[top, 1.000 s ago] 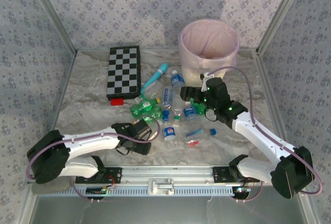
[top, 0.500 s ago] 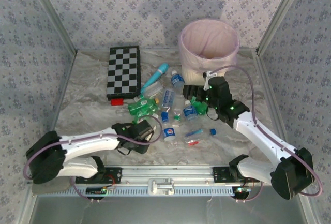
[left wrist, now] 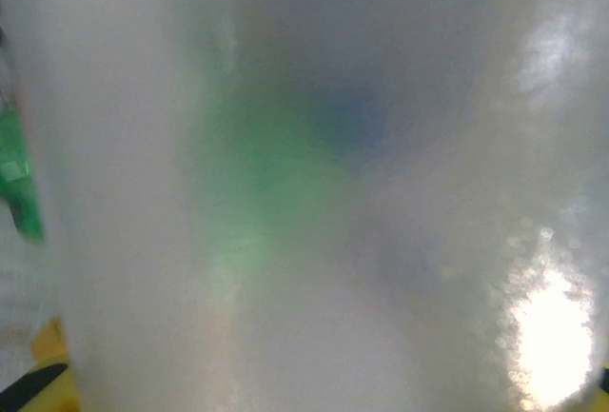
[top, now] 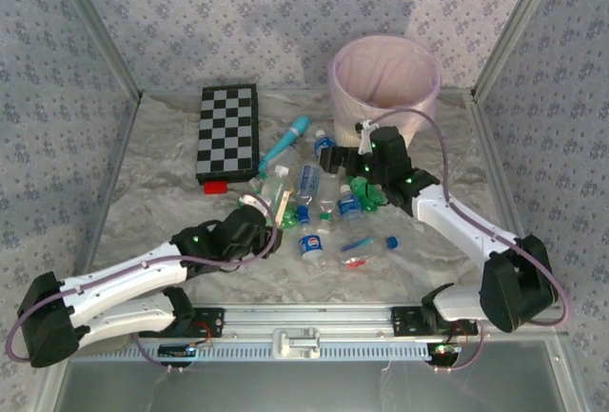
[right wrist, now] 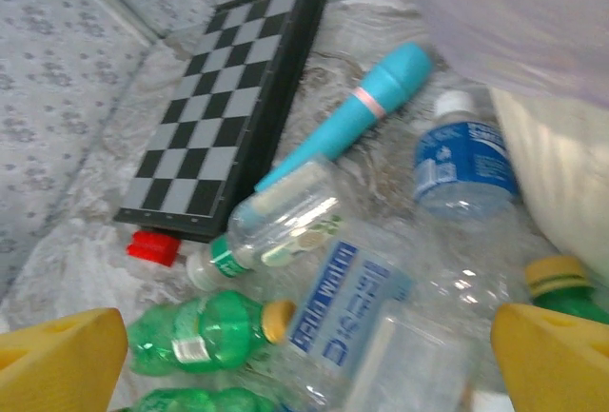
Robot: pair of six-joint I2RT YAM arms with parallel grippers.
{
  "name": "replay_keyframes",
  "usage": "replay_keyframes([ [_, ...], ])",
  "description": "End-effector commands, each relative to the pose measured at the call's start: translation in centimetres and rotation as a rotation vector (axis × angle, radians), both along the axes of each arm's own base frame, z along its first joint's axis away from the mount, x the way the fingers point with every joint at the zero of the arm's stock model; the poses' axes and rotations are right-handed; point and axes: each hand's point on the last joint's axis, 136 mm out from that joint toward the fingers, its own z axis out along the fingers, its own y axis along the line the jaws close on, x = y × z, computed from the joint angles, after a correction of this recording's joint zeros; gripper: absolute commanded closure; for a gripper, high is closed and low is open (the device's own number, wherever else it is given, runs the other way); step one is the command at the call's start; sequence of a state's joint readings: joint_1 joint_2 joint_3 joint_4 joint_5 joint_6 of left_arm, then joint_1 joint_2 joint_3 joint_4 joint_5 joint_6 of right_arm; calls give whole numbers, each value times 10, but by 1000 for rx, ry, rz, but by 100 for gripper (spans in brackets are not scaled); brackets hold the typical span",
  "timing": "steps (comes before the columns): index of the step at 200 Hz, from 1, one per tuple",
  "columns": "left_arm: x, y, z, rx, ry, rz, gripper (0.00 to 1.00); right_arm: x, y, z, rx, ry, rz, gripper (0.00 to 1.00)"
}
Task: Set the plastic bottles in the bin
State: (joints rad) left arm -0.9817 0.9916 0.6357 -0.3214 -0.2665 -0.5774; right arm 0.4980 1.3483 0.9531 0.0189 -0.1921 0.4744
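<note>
Plastic bottles lie heaped mid-table. My left gripper (top: 264, 222) is raised over the heap's left side and is shut on a clear bottle (top: 279, 205), which blurs across the left wrist view (left wrist: 304, 241). My right gripper (top: 357, 169) hangs open over the heap's right side, just in front of the bin (top: 335, 88). Between its yellow fingertips (right wrist: 67, 355) lie a clear bottle with a blue label (right wrist: 352, 307), a green bottle with a yellow cap (right wrist: 205, 331) and a clear one with a green band (right wrist: 276, 226). Another blue-labelled bottle (right wrist: 464, 165) rests against the bin wall (right wrist: 561, 165).
A black-and-white checkerboard (top: 228, 131) lies at the back left with a small red piece (top: 214, 186) at its near end. A teal wand (top: 285, 143) lies between board and bin. Two more plastic bottles lie nearer the front. Metal frame posts flank the table.
My left arm rose, moving forward and slightly right, and its gripper shut on a clear bottle. My right gripper, still open, shifted left and back toward the bin.
</note>
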Motion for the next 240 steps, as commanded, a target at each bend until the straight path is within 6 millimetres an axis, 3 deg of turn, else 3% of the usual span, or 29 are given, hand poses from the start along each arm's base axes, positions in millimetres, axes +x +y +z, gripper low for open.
replay_keyframes([
  [1, 46, -17, 48, -205, -172, 115, 65, 2, 21, 26, 89, -36, 73, 0],
  [31, 81, -33, 68, -243, -248, 104, 65, -3, 34, 36, 169, -39, 127, 0],
  [58, 96, -57, 74, -234, -253, 29, 65, -9, 45, 47, 255, -44, 170, 0],
  [106, 93, -79, 70, -305, -192, -29, 64, -12, 65, 57, 388, -27, 239, 1],
  [173, 80, -91, 75, -317, -187, -131, 63, -12, 90, 54, 443, 5, 339, 14],
  [240, 72, -91, 68, -308, -164, -152, 60, -10, 91, 45, 432, 15, 337, 41],
])
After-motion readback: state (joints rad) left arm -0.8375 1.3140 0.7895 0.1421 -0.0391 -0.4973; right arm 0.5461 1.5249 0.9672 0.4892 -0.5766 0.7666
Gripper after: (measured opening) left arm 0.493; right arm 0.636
